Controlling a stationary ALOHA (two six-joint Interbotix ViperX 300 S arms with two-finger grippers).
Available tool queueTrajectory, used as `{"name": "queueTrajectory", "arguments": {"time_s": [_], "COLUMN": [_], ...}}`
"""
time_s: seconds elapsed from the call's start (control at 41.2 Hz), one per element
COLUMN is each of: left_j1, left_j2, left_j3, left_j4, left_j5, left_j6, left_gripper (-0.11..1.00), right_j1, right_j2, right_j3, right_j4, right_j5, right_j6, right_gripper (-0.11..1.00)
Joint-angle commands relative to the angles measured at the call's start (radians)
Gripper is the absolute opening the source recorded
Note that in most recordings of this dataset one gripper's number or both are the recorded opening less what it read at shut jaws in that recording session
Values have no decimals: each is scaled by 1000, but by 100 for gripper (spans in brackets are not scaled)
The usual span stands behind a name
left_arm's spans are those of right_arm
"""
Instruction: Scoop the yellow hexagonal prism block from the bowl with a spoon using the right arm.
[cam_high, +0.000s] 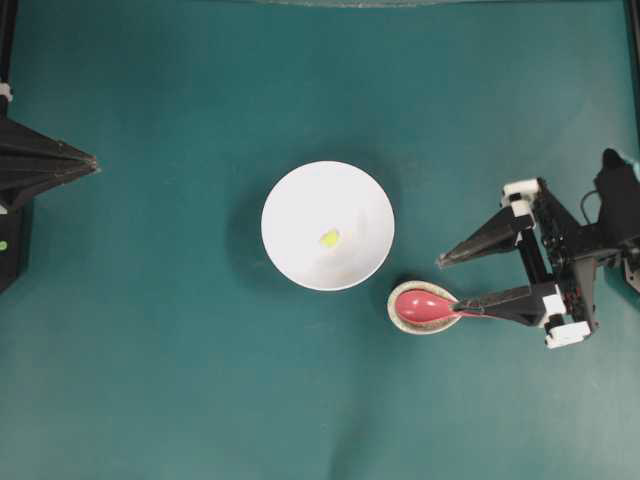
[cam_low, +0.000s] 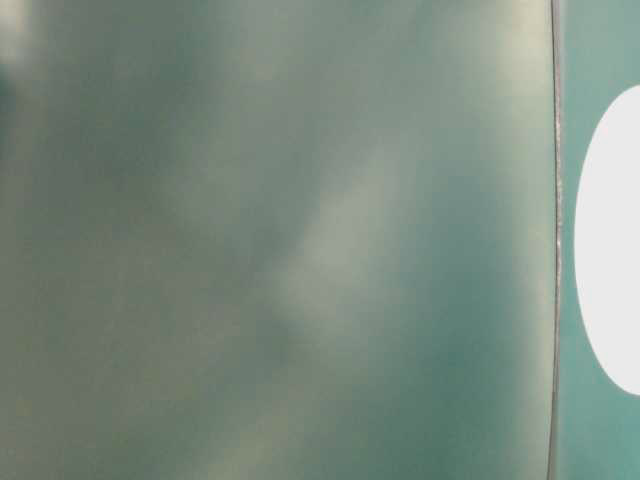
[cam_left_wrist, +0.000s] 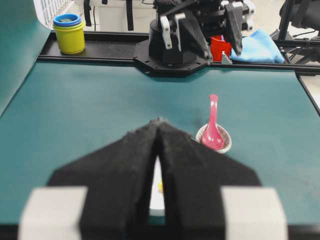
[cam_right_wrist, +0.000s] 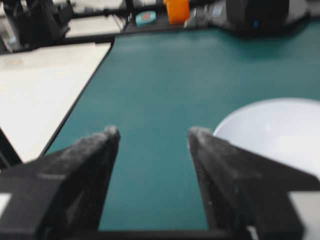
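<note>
- The large round plain white bowl (cam_high: 328, 225) sits near the middle of the teal-covered bench (cam_high: 150, 350).
- The tiny bright yellow hexagonal block (cam_high: 329, 238) lies inside the bowl, close to its centre, on the white floor of the dish.
- The glossy pink-red soup spoon (cam_high: 428, 307) rests with its scoop in a small speckled beige spoon rest (cam_high: 408, 322), just beside the bowl on the side toward the right arm; its handle points toward that arm.
- The right claw (cam_high: 446, 285) stands wide open and grips nothing. In the overhead view one finger tip lies over the neck of the spoon, while the other finger points out over bare bench; whether it touches the handle cannot be told.
- The left claw (cam_high: 90, 162) sits at the far left edge of the bench, well apart from the bowl, fingers pressed together and empty.
- The table-level view is a blur, with only a white curve at its right edge.
</note>
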Motion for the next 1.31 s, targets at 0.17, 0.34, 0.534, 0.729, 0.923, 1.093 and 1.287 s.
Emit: {"name": "queueTrajectory", "arguments": {"time_s": [0.17, 0.34, 0.534, 0.729, 0.923, 1.093, 1.287], "left_j1": [2, 2, 2, 2, 2, 2, 2], "left_j2": [5, 6, 8, 8, 11, 11, 14], "left_j3": [-31, -31, -29, -31, -29, -29, -29], "left_j4": [0, 0, 0, 0, 0, 0, 0], "left_j5": [-9, -9, -9, -9, -9, -11, -15], "left_j6": [-2, 0, 0, 0, 0, -2, -2], "left_gripper": [3, 3, 3, 3, 3, 3, 3], "right_j1": [77, 121, 163, 242, 316, 341, 362], "right_j2": [103, 172, 233, 279, 356, 423, 476], "right_j3": [23, 49, 84, 115, 112, 109, 129], "right_j4": [141, 198, 287, 394, 463, 492, 512], "right_j5": [-94, -173, -225, -314, -359, -394, -448], "right_j6": [-9, -11, -11, -11, -11, -11, -11], "right_gripper": [61, 61, 61, 61, 61, 61, 61]}}
